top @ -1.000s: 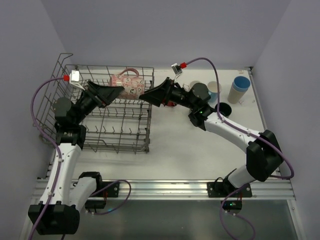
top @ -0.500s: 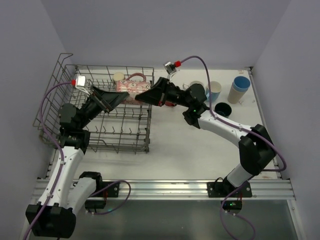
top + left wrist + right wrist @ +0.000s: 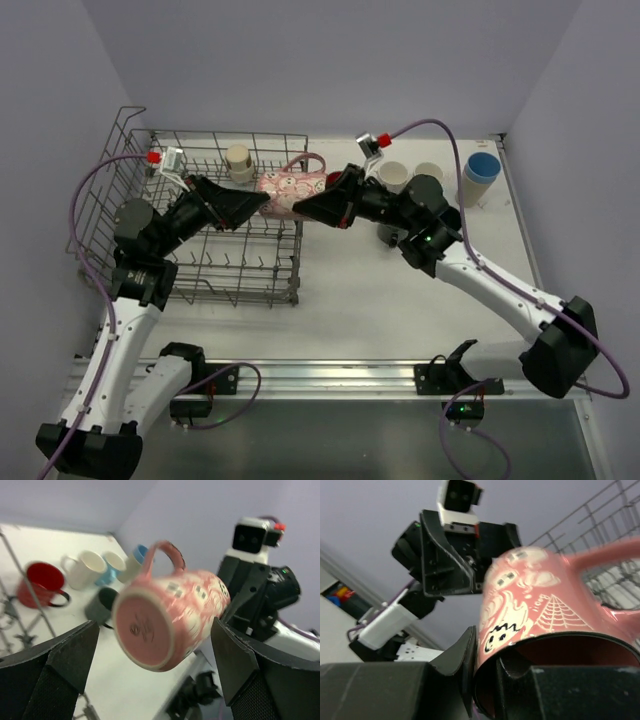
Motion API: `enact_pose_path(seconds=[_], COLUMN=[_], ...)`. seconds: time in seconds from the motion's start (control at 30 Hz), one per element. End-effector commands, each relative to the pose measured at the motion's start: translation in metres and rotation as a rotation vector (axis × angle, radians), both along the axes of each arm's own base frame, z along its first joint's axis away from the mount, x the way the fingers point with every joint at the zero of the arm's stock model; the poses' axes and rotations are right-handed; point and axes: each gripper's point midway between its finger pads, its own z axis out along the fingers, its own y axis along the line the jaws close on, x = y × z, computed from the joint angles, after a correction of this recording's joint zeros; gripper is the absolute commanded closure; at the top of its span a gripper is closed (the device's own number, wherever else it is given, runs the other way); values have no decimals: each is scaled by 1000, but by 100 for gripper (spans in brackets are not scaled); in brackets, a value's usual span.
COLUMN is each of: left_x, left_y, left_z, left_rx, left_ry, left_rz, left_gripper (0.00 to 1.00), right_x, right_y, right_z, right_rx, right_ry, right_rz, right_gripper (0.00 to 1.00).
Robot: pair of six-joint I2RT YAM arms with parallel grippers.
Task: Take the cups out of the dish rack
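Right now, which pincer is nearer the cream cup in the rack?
Left. The left pincer is in front of the cream cup; the right pincer, farther right, grips a pink mug.

Top cam looks down from behind; both wrist cams close-up share pink mug (image 3: 170, 625).

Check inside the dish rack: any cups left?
One cream cup stands at the far side of the dish rack. The pink mug hangs over its right end, gripped by the right gripper. Other tines look bare; the left gripper covers part of the middle.
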Motion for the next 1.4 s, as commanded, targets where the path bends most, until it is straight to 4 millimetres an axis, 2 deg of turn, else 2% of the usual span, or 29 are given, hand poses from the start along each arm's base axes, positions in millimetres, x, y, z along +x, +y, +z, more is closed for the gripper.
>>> enact_pose_path(seconds=[0.0, 0.03, 0.2, 0.23, 0.27, 0.3, 0.33, 0.37, 0.4, 0.47, 0.5, 0.53, 0.6, 0.63, 0.67, 0.7, 0.73, 0.8, 0.83, 0.9, 0.93, 1.03, 1.07, 1.2, 1.37], left_x=[11, 13, 18, 18, 18, 18, 20, 20, 21, 21, 22, 24, 27, 27, 27, 28, 29, 30, 32, 35, 37, 42, 43, 45, 48], left_y=[29, 32, 50, 53, 57, 59, 63, 66, 68, 71, 72, 75, 83, 86, 89, 92, 98, 104, 109, 112, 112, 112, 112, 114, 114], left_z=[28, 20, 13, 9, 7, 4, -3, -5, -8, -19, -21, -27, -31, -32, -31, -32, -33, -34, -39, -47, -52, -64, -66, -76, -80], left_rx=[138, 162, 291, 314, 341, 358, 374, 395, 404, 428, 435, 450, 476, 484, 492, 498, 504, 518, 527, 537, 543, 562, 569, 580, 590], left_ry=[-195, -158, -185, -173, -185, -185, -169, -175, -172, -163, -162, -149, -145, -142, -148, -145, -140, -140, -124, -105, -93, -67, -65, -49, -38], left_rz=[194, 210, 308, 321, 339, 350, 371, 383, 392, 400, 405, 421, 463, 479, 496, 512, 545, 579, 604, 618, 619, 610, 611, 615, 615], left_gripper=[0, 0, 0, 0, 0, 0, 0, 0, 0, 0, 0, 0, 0, 0, 0, 0, 0, 0, 0, 0, 0, 0, 0, 0, 0], right_x=[26, 28, 40, 42, 46, 48, 54, 60, 64, 65, 72, 69, 84, 81, 84, 92, 98, 105, 107, 115, 120, 129, 131, 144, 155], right_y=[-37, -51, -97, -108, -118, -123, -135, -138, -142, -149, -146, -142, -138, -132, -130, -129, -124, -116, -105, -96, -89, -79, -76, -75, -73], right_z=[-18, -21, -40, -57, -61, -56, -74, -86, -83, -103, -109, -118, -130, -138, -142, -139, -152, -154, -166, -171, -184, -200, -214, -240, -258], right_rx=[-134, -166, -311, -385, -417, -439, -534, -591, -620, -730, -764, -812, -902, -958, -998, -1022, -1062, -1096, -1125, -1144, -1179, -1233, -1264, -1317, -1301], right_ry=[-59, -57, -30, -2, 6, -5, 25, 51, 47, 70, 84, 88, 92, 86, 82, 69, 80, 60, 55, 41, 42, 26, 35, 38, 31], right_rz=[-207, -238, -361, -389, -416, -431, -481, -499, -515, -507, -498, -471, -496, -482, -490, -523, -514, -532, -512, -528, -533, -562, -552, -589, -638], right_gripper=[100, 100, 100, 100, 100, 100, 100, 100, 100, 100, 100, 100, 100, 100, 100, 100, 100, 100, 100, 100, 100, 100, 100, 100, 100])
